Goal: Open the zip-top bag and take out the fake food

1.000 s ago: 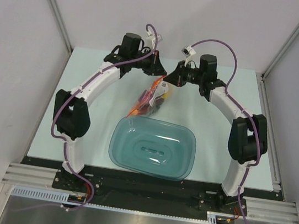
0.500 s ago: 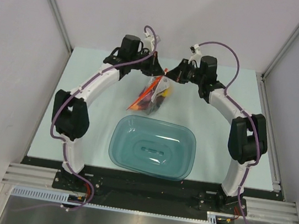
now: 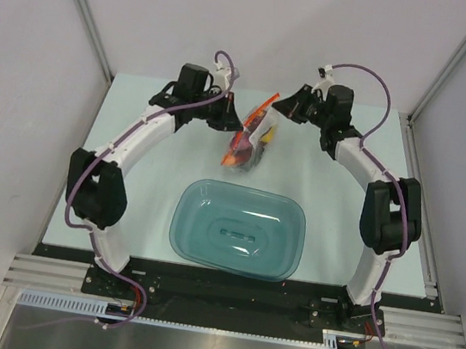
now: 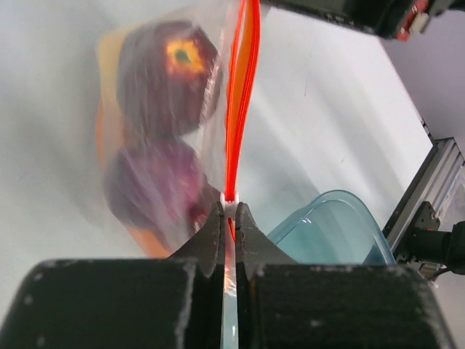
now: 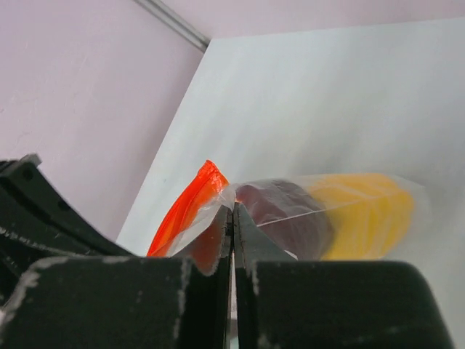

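Observation:
The clear zip-top bag (image 3: pixel 249 138) with its orange-red zip strip hangs between both grippers above the table's far middle. The fake food sits inside it: a dark red apple (image 4: pixel 171 73), a purple piece (image 4: pixel 149 185), a maroon piece (image 5: pixel 287 218) and a yellow pepper (image 5: pixel 367 214). My left gripper (image 3: pixel 232 121) is shut on the zip slider, partway along the strip (image 4: pixel 229 211). My right gripper (image 3: pixel 278 111) is shut on the bag's plastic edge beside the strip (image 5: pixel 232 207). The bag's mouth stands edge-on, and I cannot tell whether it is open.
A teal translucent tub (image 3: pixel 238 227) stands on the table in front of the bag, between the two arm bases; its rim shows in the left wrist view (image 4: pixel 327 218). Grey walls close in the table on the left, right and far sides.
Both grippers moved apart, the right one toward the far side. The bag moved with them and its zip strip now stands stretched between them.

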`<state>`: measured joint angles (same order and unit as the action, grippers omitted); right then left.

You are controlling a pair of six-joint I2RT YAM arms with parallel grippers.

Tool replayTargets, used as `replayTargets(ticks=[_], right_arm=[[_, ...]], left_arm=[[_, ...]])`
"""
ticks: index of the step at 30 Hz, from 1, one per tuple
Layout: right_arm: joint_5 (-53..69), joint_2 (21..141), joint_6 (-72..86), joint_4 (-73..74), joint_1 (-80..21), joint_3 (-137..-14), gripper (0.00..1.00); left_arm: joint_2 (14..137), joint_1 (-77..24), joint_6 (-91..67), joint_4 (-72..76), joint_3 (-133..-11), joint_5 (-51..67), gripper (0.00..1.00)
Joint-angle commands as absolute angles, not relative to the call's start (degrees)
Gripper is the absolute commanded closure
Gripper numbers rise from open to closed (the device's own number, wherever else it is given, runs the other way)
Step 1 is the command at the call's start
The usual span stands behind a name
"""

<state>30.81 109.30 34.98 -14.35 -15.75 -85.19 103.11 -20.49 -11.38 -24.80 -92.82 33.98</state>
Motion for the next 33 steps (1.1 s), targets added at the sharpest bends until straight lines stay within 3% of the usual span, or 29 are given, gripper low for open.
replayTargets(ticks=[1, 14, 21, 22, 23, 25, 28, 29, 31, 33], right_arm=[[23.9, 110.8, 35.3, -21.4, -13.7, -88.1, 1.00], [20.1, 120.6, 40.8, -25.8, -14.9, -97.2, 1.00], [21.6, 122.6, 39.6, -13.5, -15.7, -104.4, 1.00], [21.6, 122.6, 39.3, -10.6, -15.7, -105.4, 0.95], [21.1, 122.6, 39.3, -7.7, -15.7, -106.4, 0.84], [20.3, 121.8, 38.7, 1.9, -15.6, -109.1, 0.79], [18.6, 121.5, 37.8, 13.3, -15.7, -113.5, 0.61], [16.9, 121.6, 36.9, 20.5, -15.7, -115.2, 0.42], [17.0, 121.8, 36.0, 25.8, -15.8, -119.4, 0.21], [17.9, 121.1, 33.8, 30.9, -15.9, -120.8, 0.21]], left_arm=[[95.4, -19.6, -9.2, -29.4, -88.5, 33.7, 1.00], [83.1, -19.6, -18.6, -22.9, -72.3, 37.4, 1.00], [85.0, -19.6, -22.6, -18.6, -74.1, 40.7, 1.00], [86.2, -19.6, -23.5, -17.4, -74.5, 41.7, 1.00], [86.9, -19.6, -25.2, -15.3, -75.1, 42.4, 1.00], [89.5, -19.6, -27.6, -13.3, -77.2, 44.0, 1.00], [91.6, -19.6, -31.0, -9.2, -78.9, 46.0, 1.00], [92.5, -19.6, -32.1, -7.8, -79.1, 46.4, 1.00], [93.4, -19.7, -34.4, -5.1, -79.6, 47.0, 1.00], [94.6, -19.8, -35.0, -4.4, -80.5, 47.5, 1.00]])
